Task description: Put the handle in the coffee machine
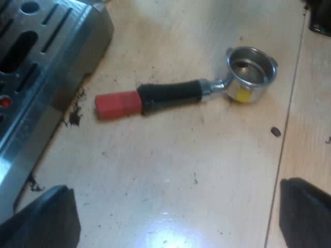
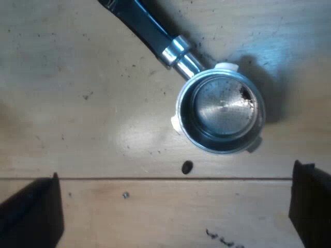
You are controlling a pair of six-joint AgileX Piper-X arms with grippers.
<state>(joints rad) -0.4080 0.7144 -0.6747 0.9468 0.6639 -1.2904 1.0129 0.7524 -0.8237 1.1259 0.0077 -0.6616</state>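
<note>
Though loose on the wooden table (image 1: 170,170), one metal holder (image 1: 176,95) lies flat: basket upward, containing a few dark grounds, red end near one espresso machine (image 1: 46,62). One coffee bean (image 2: 186,167) beside basket. Left gripper (image 1: 176,217), right gripper (image 2: 170,206): both spread wide, empty

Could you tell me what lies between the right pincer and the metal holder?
Right wrist view: mostly bare light wooden table, with one small dark bean near the metal holder.

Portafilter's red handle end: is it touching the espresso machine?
Apart. The left wrist view shows bare wooden table between the red handle end and the espresso machine.
</note>
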